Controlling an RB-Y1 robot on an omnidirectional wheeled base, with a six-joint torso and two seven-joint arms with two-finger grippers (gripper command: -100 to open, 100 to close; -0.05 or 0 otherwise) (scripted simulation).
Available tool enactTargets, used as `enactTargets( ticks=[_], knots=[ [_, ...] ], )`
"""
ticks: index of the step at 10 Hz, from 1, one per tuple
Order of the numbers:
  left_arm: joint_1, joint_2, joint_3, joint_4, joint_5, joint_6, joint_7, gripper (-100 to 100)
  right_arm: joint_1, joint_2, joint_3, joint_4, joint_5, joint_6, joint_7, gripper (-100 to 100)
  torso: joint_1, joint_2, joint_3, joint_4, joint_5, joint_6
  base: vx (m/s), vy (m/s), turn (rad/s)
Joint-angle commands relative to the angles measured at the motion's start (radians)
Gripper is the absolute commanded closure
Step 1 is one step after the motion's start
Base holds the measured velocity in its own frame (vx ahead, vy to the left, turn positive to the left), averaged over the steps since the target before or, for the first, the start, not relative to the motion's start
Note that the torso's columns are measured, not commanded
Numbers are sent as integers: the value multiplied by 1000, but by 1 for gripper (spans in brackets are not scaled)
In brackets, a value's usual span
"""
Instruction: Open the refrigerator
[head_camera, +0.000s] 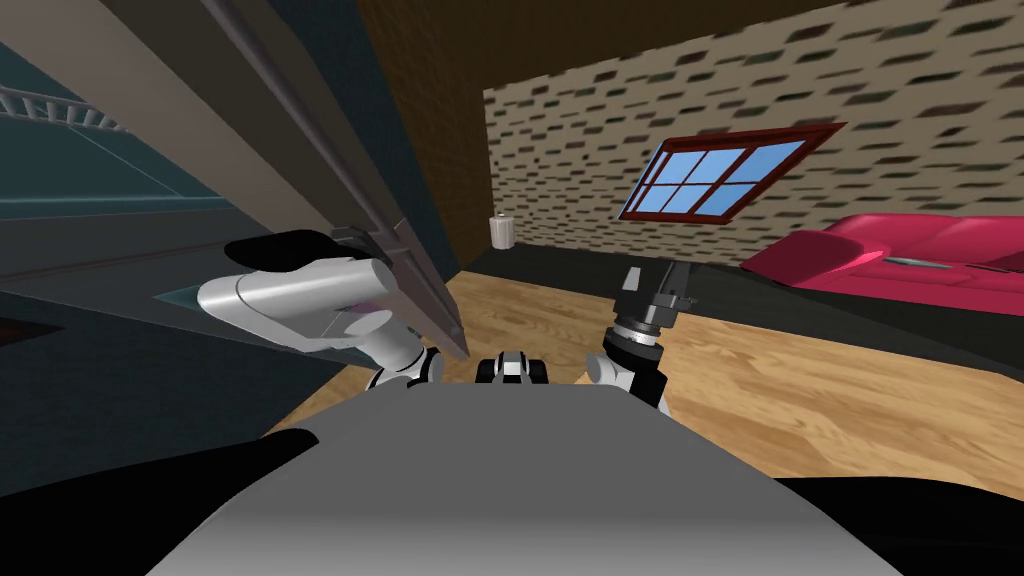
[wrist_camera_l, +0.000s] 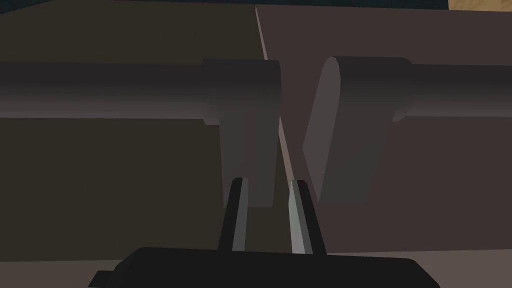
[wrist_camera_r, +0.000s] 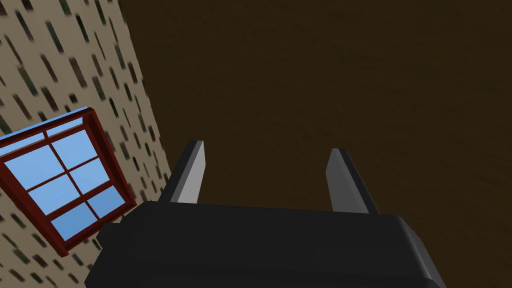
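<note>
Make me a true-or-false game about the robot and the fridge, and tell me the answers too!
1. The left gripper's fingers are apart near the dark handle of the refrigerator door. True.
2. The right gripper is holding a cup. False: its fingers are open with nothing between them.
3. The sofa is green. False: it is pinkish red.
4. The floor looks wooden. True.
</note>
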Motion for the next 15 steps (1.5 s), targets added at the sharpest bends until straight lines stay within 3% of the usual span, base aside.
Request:
enactTargets(
  ticks=[1,7,9,10,12,15],
  knots=[
    [15,5,18,-1,-41,-2,9,100,0,0,0,0,0,0,0,0,1,-1,-1,-1,-1,3,210,-189,54],
    [23,21,54,4,-104,5,22,100,0,0,0,0,0,0,0,0,-2,-6,-5,-1,-2,5,184,-199,28],
    [29,32,78,8,-146,9,30,100,0,0,0,0,0,0,0,0,0,-5,-4,-2,-1,4,228,-217,36],
    [-14,64,70,11,-138,57,13,-100,0,0,0,0,0,0,0,0,-1,-5,-4,-1,-2,4,80,-116,-61],
    [-56,99,68,12,-147,110,-3,-100,-1,0,0,0,0,0,0,0,9,9,3,6,-3,3,-42,21,-107],
    [-120,153,64,14,-161,188,-26,-100,-1,-1,0,0,0,0,0,0,1,3,-1,5,-7,2,-36,34,-44]
  ],
)
